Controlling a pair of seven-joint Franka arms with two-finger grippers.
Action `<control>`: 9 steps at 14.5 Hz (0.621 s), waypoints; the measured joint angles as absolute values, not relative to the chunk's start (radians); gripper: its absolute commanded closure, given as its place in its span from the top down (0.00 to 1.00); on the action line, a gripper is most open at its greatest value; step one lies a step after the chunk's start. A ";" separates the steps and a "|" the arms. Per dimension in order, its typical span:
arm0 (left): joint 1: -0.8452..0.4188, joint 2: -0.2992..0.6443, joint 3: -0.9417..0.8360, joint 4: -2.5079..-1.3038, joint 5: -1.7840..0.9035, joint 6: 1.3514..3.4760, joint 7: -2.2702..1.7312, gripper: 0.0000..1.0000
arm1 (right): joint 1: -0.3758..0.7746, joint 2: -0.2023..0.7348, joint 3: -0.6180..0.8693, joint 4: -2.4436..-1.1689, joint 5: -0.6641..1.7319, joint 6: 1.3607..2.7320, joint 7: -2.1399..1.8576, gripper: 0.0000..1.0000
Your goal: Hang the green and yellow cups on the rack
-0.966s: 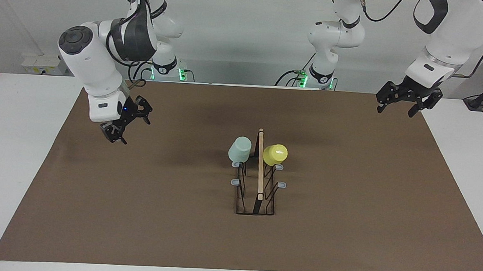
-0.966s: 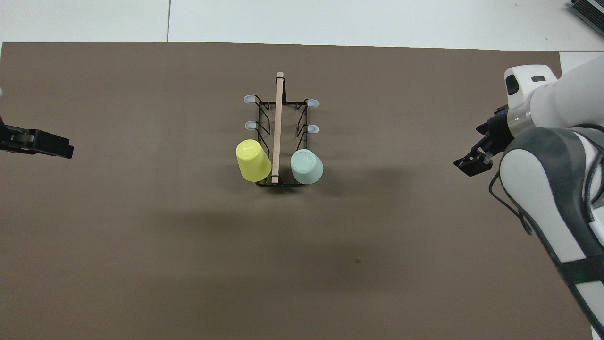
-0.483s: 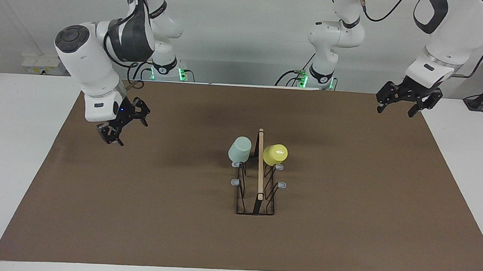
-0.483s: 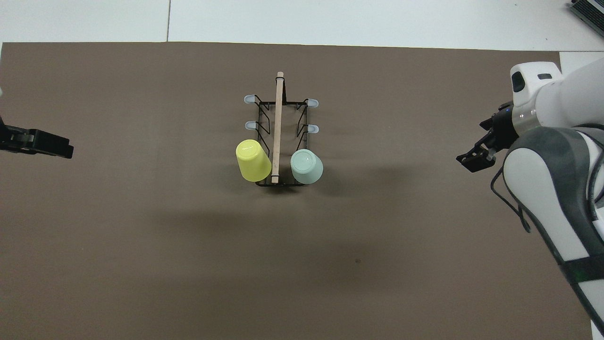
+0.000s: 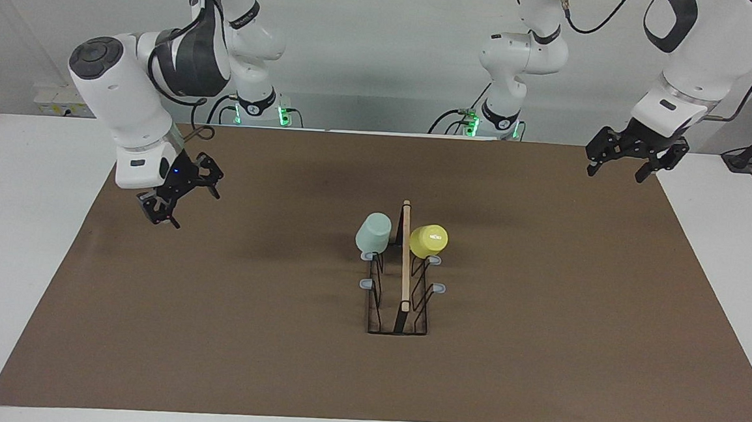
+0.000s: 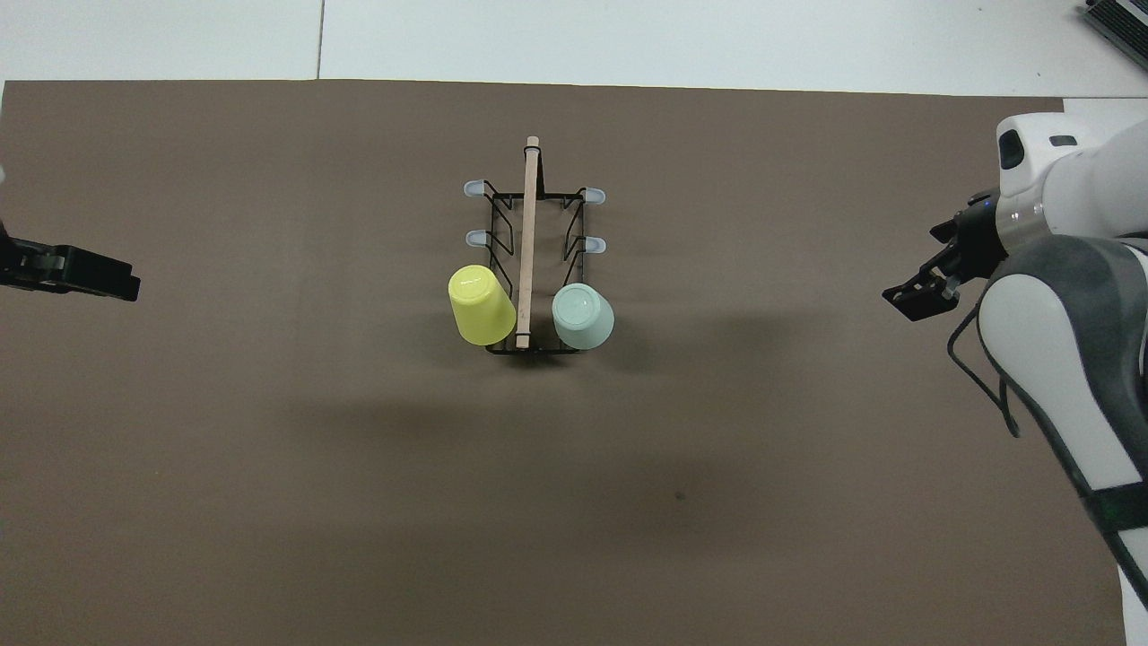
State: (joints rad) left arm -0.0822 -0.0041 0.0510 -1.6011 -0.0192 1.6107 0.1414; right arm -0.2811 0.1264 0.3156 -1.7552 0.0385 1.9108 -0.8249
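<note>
Both cups already sit upside down on the rack [image 5: 401, 284], on the pair of prongs at its end nearest the robots: the green cup [image 5: 373, 232] on the side toward the right arm, the yellow cup [image 5: 428, 239] on the side toward the left arm, with the wooden bar [image 5: 404, 255] running between them. The right claw [image 5: 178, 192] hangs empty with its fingers spread over the brown mat [image 5: 212, 331], well apart from the green cup, which lies off toward the middle of the tabletop [image 5: 22, 228] from it. The left claw [image 5: 634, 155] is also spread and empty, over the mat's corner at its own end, with the yellow cup well away toward the middle. Judging from this, the hanging looks done and little remains but for the arms to clear off. The yellow cup looks tilted outward on its prong rather than seated straight, so a knock to the tabletop or the rack could tip it off. The rack is a light wire frame standing loose on the mat, so any arm sweeping back low across the middle could drag or topple it and spill both cups. Keeping both claws high and at the mat's ends avoids that.
</note>
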 measured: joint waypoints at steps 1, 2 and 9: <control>-0.083 -0.004 0.048 -1.601 -0.019 1.611 0.141 1.00 | -0.281 0.126 0.317 -1.755 0.038 1.911 -0.818 1.00; -0.084 -0.004 0.044 -1.601 -0.019 1.611 0.141 1.00 | -0.281 0.126 0.317 -1.755 0.038 1.911 -0.814 1.00; -0.081 -0.004 0.057 -1.601 -0.019 1.612 0.141 1.00 | -0.281 0.126 0.317 -1.755 0.039 1.913 -0.813 1.00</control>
